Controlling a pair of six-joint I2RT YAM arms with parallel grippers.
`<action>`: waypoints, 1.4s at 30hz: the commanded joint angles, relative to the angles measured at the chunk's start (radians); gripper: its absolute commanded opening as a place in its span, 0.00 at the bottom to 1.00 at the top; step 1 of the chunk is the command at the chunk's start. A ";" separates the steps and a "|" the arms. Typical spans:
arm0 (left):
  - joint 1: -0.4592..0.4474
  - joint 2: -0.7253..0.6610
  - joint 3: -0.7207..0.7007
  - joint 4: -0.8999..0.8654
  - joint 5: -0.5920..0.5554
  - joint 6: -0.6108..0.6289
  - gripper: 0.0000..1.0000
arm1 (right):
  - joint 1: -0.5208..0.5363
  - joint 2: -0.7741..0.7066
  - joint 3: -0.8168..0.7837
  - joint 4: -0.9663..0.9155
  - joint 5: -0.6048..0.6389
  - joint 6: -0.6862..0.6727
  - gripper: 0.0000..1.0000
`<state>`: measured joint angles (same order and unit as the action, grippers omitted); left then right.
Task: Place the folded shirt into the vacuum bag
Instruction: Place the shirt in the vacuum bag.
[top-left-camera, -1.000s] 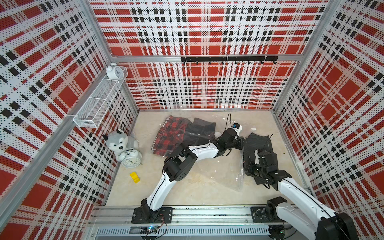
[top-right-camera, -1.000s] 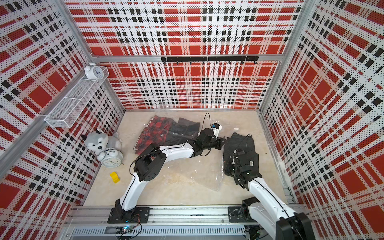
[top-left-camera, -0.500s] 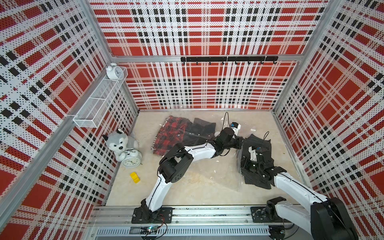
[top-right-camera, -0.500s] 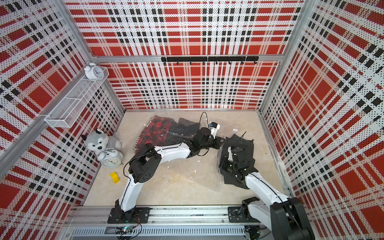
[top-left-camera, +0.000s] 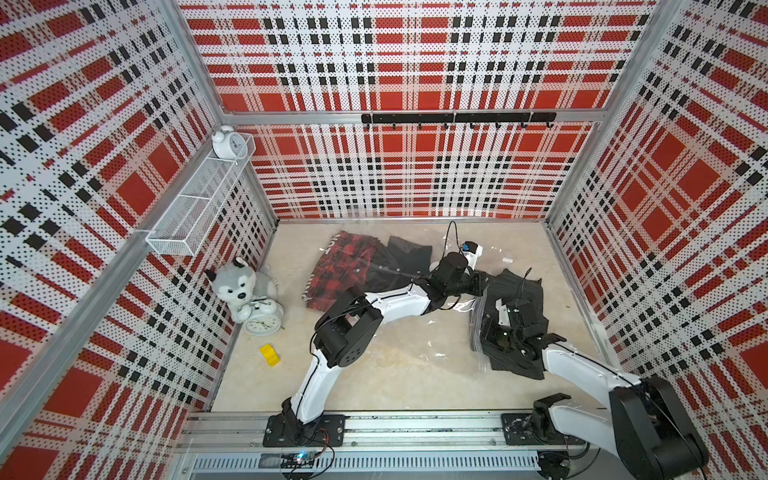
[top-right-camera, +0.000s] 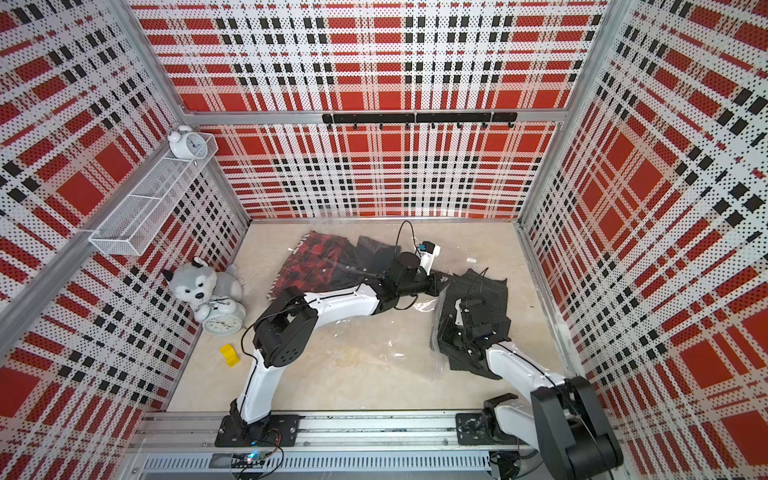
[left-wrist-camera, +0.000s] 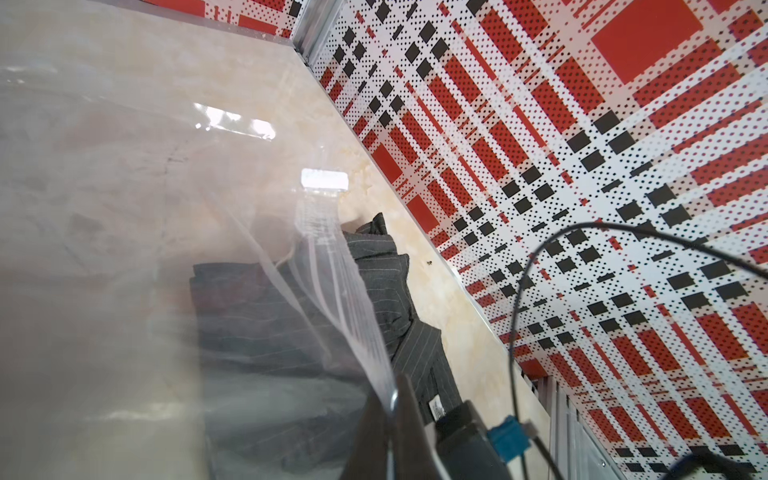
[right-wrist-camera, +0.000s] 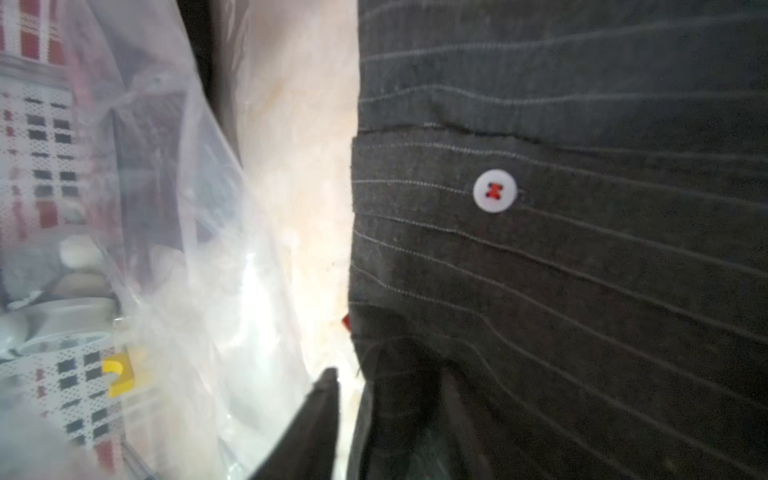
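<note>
The vacuum bag (top-left-camera: 415, 345) lies clear and crinkled across the middle of the floor in both top views. My left gripper (top-left-camera: 482, 284) is shut on the bag's ribbed zip edge (left-wrist-camera: 332, 266) and holds it up. The folded shirt (top-left-camera: 519, 299), dark grey with thin stripes and a white button (right-wrist-camera: 494, 193), lies at the right. Its left part sits under the raised plastic. My right gripper (top-left-camera: 492, 334) is at the shirt's near left edge with its jaws apart. One finger (right-wrist-camera: 320, 415) shows bare; the other shows in front of the cloth.
A red plaid shirt (top-left-camera: 340, 270) and a dark one (top-left-camera: 403, 266) lie under the bag's far left end. A husky plush (top-left-camera: 241, 286), an alarm clock (top-left-camera: 262, 322) and a yellow block (top-left-camera: 270, 354) sit by the left wall. A wire shelf (top-left-camera: 199, 208) hangs above them.
My right gripper has slid left along the shirt's near edge toward the bag's mouth and its jaws have parted. The left gripper has stayed shut on the bag's edge.
</note>
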<state>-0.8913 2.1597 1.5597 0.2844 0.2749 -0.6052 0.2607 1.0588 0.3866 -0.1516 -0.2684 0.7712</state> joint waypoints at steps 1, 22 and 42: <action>0.000 0.012 0.047 0.024 0.017 0.011 0.00 | -0.040 -0.125 0.065 -0.140 0.097 -0.017 0.64; 0.000 0.311 0.370 -0.062 0.020 0.036 0.00 | -0.611 0.305 0.272 0.073 -0.003 -0.176 0.86; 0.015 0.308 0.368 -0.120 0.063 0.051 0.00 | -0.634 0.635 0.469 0.030 0.013 -0.331 0.84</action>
<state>-0.8810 2.4722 1.9068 0.1818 0.3126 -0.5743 -0.3649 1.6833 0.8463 -0.1123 -0.2718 0.4610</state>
